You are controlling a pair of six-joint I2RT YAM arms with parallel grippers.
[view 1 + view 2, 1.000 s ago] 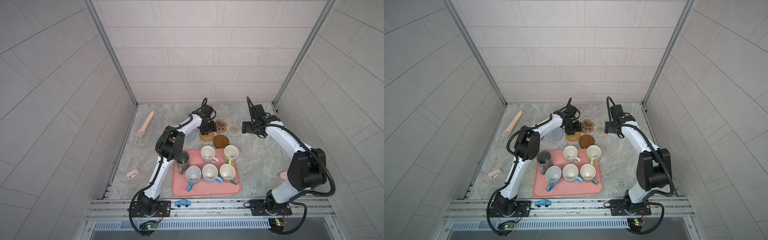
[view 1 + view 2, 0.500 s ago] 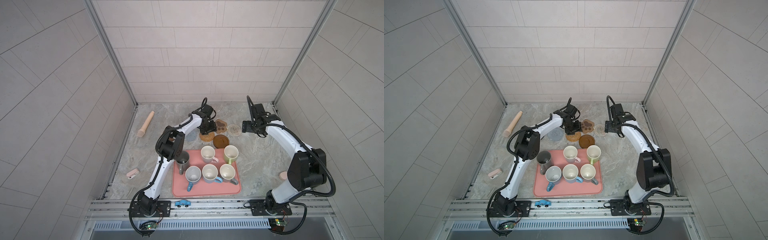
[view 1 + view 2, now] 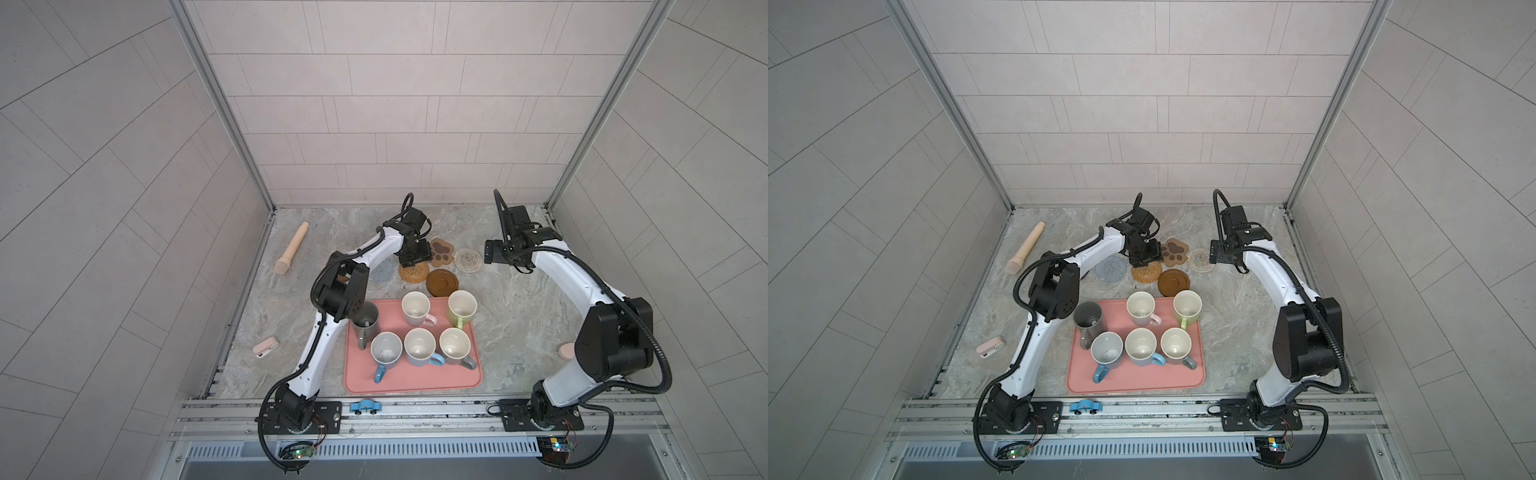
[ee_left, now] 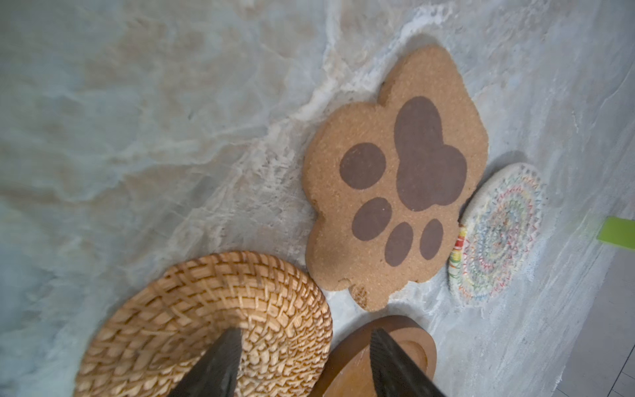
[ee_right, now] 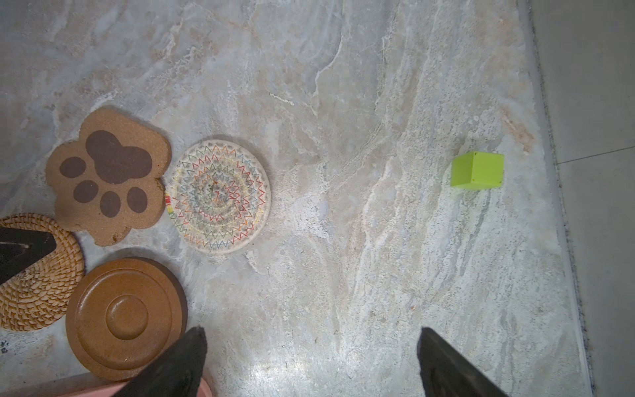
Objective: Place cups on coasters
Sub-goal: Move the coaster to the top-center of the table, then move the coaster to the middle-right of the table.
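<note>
Inspection, read across from the pink tray (image 3: pixel 415 384).

**Left of the tray:** a wooden roller (image 3: pixel 291 248) is lying well beyond the far left corner. A small pink device (image 3: pixel 265 346) is lying off the left edge.

**On the tray:** all six cups are standing upright, none on a coaster.
- The tall dark grey mug (image 3: pixel 368 318) is occupying the far left corner.
- The pale grey mug with the blue handle (image 3: pixel 386 348), the light blue mug (image 3: pixel 419 344) and the grey mug (image 3: pixel 455 343) are lining the near half.
- The pink mug (image 3: pixel 415 308) and the green mug (image 3: pixel 462 305) are standing along the far edge.

**Beyond the tray's far edge:** the coasters are lying flat on the surface (image 3: pixel 519 299).
- The grey-blue crochet round (image 3: pixel 381 272) is partly hidden by the left arm.
- Next are the rattan round (image 3: pixel 414 274) and the brown wooden disc (image 3: pixel 441 282), the disc lying nearest the tray.
- Next are the paw-shaped mat (image 3: pixel 441 252) and the cream woven round (image 3: pixel 468 259), which are touching.

**Hands:**
- The left hand (image 4: pixel 305 331) is hanging over the rattan round with its fingers apart. One tip is over the rattan and the other over the wooden disc, and nothing is gripped.
- The right hand (image 5: pixel 309 330) is hovering beyond the far right corner over bare surface, spread wide and empty.

**Right of the tray:** a green cube (image 5: pixel 477 170) and a plain pink disc (image 3: pixel 566 351) are lying on the surface.
</note>
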